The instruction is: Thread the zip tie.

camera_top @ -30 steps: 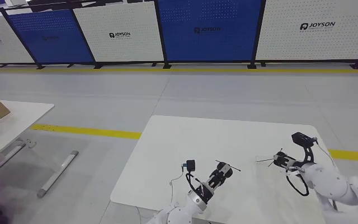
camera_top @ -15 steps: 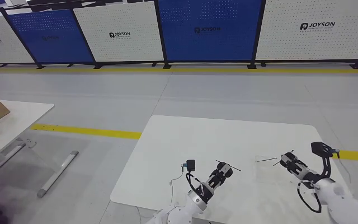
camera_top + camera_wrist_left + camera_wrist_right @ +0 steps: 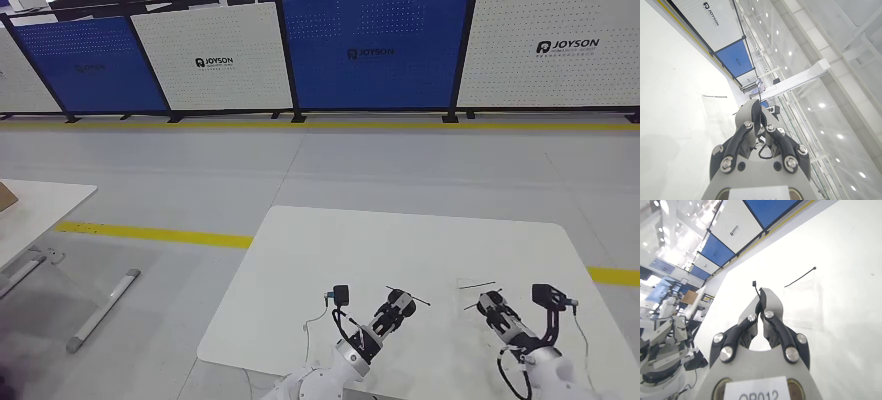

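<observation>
Zip tie, head outward, sits clamped in my closed right gripper; my closed left gripper clamps a second tie, with whose head I should squarely align the first tie's free end.

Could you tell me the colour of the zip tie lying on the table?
The zip tie is black; see right wrist view.

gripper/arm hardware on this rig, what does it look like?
The left gripper and right gripper match: grey metal fingers tapering to narrow tips, black inner pads, black linkage bars on silver round pins, a white printed label at the base. The arms are white-shelled, with black cable loops by the wrists.
</observation>
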Robot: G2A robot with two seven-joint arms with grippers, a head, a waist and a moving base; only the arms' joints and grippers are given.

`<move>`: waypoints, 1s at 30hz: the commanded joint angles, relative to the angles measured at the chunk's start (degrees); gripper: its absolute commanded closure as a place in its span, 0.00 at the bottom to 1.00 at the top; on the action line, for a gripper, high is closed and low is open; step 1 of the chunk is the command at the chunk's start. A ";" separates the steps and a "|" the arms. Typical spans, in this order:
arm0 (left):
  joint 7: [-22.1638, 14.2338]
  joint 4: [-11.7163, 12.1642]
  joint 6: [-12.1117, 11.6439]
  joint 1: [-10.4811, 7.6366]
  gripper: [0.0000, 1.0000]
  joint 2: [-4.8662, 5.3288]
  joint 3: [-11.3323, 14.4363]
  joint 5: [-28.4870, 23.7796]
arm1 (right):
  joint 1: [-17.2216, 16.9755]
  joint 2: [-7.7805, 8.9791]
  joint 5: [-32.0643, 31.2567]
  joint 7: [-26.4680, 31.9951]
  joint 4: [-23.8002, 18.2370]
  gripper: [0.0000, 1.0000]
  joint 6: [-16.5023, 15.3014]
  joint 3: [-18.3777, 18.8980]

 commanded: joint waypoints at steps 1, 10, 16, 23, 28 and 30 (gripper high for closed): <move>0.00 0.00 0.00 0.00 1.00 0.00 0.00 0.00 | -1.15 -0.26 1.55 -4.37 0.59 1.00 -3.09 -0.32; 0.00 0.00 0.00 0.00 1.00 0.00 0.00 0.00 | -1.92 -0.29 1.77 -5.43 0.29 1.00 -4.80 -0.14; 0.00 0.00 0.00 0.00 1.00 0.00 0.00 0.00 | -1.94 -0.38 2.61 -5.17 0.10 1.00 -5.44 -0.36; 5.81 -0.67 3.03 -0.13 1.00 -0.54 1.29 6.90 | -5.61 -0.27 11.33 -5.12 -2.41 1.00 -12.53 3.57; 15.93 1.29 7.58 -1.28 1.00 -1.78 4.33 17.09 | -7.92 -0.24 14.30 -3.94 -3.20 1.00 -13.76 4.86; 15.93 1.29 7.58 -1.28 1.00 -1.78 4.33 17.09 | -7.92 -0.24 14.30 -3.94 -3.20 1.00 -13.76 4.86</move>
